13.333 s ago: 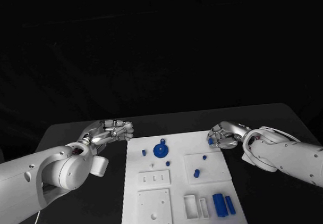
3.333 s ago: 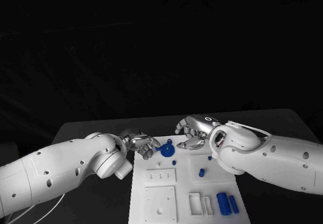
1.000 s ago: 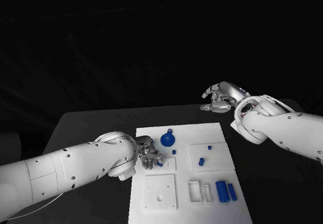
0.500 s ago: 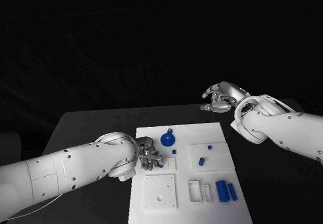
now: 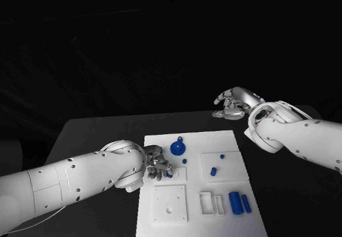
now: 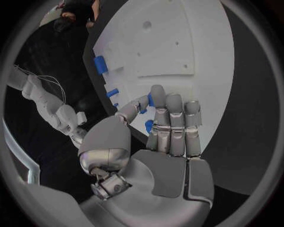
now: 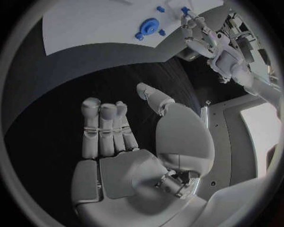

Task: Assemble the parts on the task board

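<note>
On the white task board (image 5: 200, 229), left hand (image 5: 158, 168) down at the far-left region, fingers curled over a small blue part (image 6: 150, 126); looks pinched between thumb and fingertips, contact partly hidden, so grasp judged, not certain; probably positioned to seat the part into the raised white block just beside it. Right hand (image 5: 233, 104) lifted clear past the board's far right corner, over the black table (image 5: 83, 138); fingers loosely bent and apart, nothing in it; likely parked to keep the work zone free. Round blue part (image 5: 178, 148) lying flat near the board's far edge; two small blue pegs (image 5: 214, 171) on the square plate right of centre; two long blue bars (image 5: 238, 202) side by side near the front right, next to a white slotted holder (image 5: 209, 203). Left forearm low across the table's left side, wrist bent toward board centre.
</note>
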Motion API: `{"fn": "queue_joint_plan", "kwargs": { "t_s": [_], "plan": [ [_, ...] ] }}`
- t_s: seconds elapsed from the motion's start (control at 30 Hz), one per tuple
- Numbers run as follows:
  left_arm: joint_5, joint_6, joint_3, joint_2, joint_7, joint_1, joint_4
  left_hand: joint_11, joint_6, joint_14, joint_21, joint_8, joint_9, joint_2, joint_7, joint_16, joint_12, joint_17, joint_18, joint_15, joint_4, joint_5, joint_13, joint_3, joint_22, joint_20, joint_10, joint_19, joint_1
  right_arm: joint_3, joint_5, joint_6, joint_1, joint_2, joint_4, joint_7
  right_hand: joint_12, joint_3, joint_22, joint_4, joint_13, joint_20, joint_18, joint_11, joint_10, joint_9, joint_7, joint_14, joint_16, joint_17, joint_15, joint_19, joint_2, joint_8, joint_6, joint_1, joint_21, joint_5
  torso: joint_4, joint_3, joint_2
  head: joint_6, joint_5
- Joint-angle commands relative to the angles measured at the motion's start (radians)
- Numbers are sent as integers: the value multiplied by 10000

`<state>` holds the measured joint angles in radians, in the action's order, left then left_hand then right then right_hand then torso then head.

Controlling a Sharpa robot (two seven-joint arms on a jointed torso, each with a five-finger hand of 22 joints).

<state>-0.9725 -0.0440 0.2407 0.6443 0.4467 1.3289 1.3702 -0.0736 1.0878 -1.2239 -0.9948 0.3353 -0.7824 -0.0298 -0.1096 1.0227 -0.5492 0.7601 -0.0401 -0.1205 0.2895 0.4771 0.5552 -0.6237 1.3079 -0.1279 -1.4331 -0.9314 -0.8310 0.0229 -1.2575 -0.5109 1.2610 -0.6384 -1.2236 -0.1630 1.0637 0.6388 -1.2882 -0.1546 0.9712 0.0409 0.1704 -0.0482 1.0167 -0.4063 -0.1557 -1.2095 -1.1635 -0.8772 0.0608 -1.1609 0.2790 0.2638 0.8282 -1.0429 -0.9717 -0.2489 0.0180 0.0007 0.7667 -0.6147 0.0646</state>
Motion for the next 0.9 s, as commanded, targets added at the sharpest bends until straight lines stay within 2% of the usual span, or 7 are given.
{"fn": "queue_joint_plan", "kwargs": {
  "t_s": [0.03,0.1,0.2,0.53,0.9],
  "plan": [
    [-45,-144,1,13,100,-18,74,-82,1072,-118,-735,-130,-179,-91,889,744,-82,315,-260,-472,1,9,-31,-11,222,-1304,7,-322,-98,5,-20,121,2,4,-3,81,34,-44,-16,-1,-17,-7,914,14,5,-13,-54,1,18,14,28,-23,-4,48,15,-64,44,-83,-2,7,3,3,2],
    [-59,-246,0,28,104,-22,108,-102,1098,-209,-1165,-208,-227,-68,903,1259,-135,558,-361,-619,-3,-5,-43,-9,216,-1432,-12,-591,-125,5,-20,121,2,2,-5,80,46,-49,-20,1,-29,-6,914,16,14,-17,-51,-7,11,17,30,-33,-7,52,19,-64,42,-111,-2,3,2,-4,3],
    [-64,-415,0,35,89,-23,101,-140,1135,-333,-1369,-267,-294,-44,922,1707,-209,752,-430,-698,1,38,-43,-57,203,-1480,-37,-802,-118,5,-20,120,1,-1,-1,79,58,-54,-24,4,-41,-6,914,18,21,-19,-49,-14,4,20,32,-42,-11,55,20,-63,41,-140,-5,2,1,6,4],
    [-78,-616,0,16,106,-26,86,-169,1185,-362,-1527,-315,-362,-23,944,1979,-301,852,-490,-738,6,143,-31,-80,205,-1494,-61,-887,-90,5,-21,155,1,-10,-1,63,83,-67,-34,7,-69,-4,914,22,33,-23,-46,-27,-7,28,36,-62,-18,60,19,-63,40,-208,1,1,-4,-11,-4],
    [-106,-530,1,5,121,-38,65,-172,1186,-383,-1600,-350,-383,-22,945,2102,-323,894,-517,-747,6,138,-35,-93,208,-1497,-43,-911,-93,5,-21,172,1,-14,5,54,92,-72,-38,8,-85,-3,914,23,34,-24,-45,-30,-11,33,37,-68,-22,61,17,-62,42,-241,6,-1,0,-30,11]
  ]
}}
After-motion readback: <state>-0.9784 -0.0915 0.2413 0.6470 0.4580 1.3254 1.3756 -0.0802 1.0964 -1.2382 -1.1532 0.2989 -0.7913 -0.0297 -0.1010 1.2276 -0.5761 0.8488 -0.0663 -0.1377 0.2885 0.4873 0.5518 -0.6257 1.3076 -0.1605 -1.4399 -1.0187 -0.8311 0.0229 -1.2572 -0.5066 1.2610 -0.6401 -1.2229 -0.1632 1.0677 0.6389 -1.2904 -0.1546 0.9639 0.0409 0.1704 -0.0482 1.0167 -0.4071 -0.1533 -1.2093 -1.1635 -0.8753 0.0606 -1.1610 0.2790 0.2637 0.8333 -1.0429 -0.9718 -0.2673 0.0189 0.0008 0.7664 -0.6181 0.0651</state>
